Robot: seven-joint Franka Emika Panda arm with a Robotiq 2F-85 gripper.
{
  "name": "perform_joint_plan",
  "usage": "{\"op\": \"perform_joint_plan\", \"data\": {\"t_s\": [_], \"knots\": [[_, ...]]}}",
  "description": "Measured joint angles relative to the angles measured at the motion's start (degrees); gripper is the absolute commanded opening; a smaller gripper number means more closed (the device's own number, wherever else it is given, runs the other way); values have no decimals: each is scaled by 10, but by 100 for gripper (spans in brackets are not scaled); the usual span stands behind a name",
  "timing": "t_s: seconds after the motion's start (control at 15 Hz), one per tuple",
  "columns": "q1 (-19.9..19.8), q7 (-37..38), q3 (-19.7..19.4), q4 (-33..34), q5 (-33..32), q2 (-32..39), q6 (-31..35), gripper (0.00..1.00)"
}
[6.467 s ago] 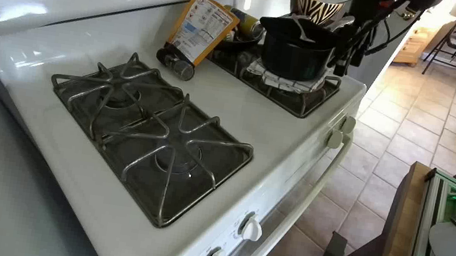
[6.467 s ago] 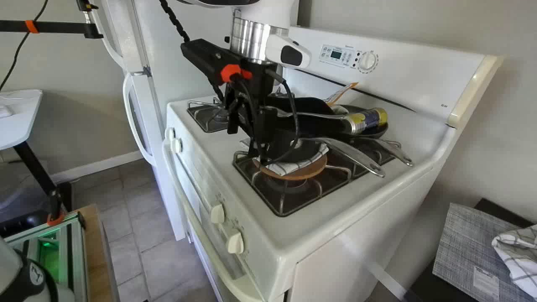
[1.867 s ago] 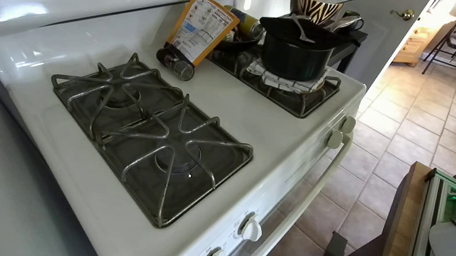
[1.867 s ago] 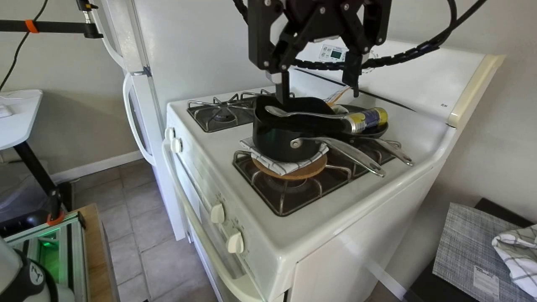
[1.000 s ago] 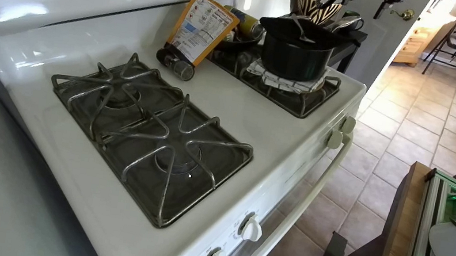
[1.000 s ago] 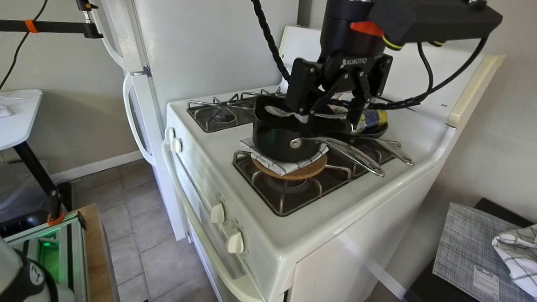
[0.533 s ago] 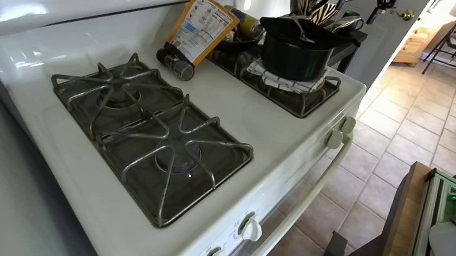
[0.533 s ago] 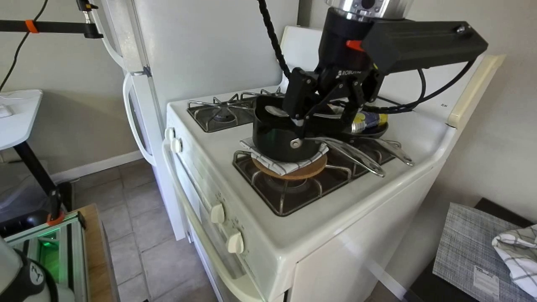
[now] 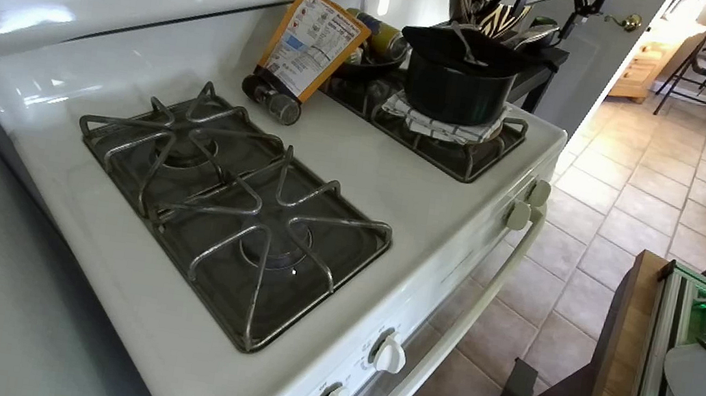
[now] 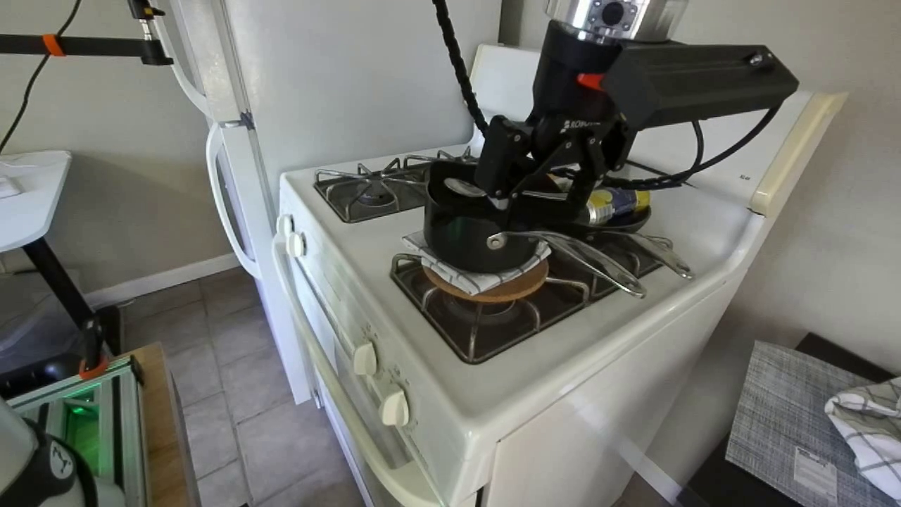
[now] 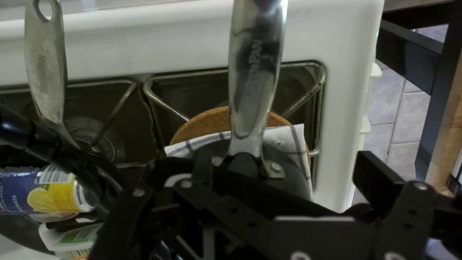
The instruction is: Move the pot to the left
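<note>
The pot (image 9: 456, 92) is black and round, with a dark interior and one long silver handle (image 10: 584, 257). It sits upright on a checkered cloth and a cork trivet over a burner grate, in both exterior views. In the wrist view the pot's side (image 11: 296, 173) and handle (image 11: 254, 72) show, partly hidden by my fingers. My gripper (image 10: 540, 211) is open and empty, above the handle side of the pot. In the wrist view its fingers (image 11: 288, 173) are spread wide, with the handle's base between them, nearer one finger. I cannot tell whether a fingertip touches the pot.
A spoon (image 9: 469, 47) lies across the pot's top. A pan with a can (image 10: 619, 201) and a second silver handle (image 11: 45, 72) stands behind. An orange pouch (image 9: 312, 44) and a small jar (image 9: 283, 107) are near the left burner grates (image 9: 273, 228). A fridge (image 10: 352, 84) stands beside the stove.
My gripper left the pot's front side, rose, then came down over the handle side. In the last second it has lowered slightly and tilted. The pot has not moved.
</note>
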Motion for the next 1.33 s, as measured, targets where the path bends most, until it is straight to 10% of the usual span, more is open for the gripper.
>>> {"op": "perform_joint_plan", "data": {"t_s": [1.33], "knots": [[-18, -59, 7, 0, 26, 24, 0, 100]]}}
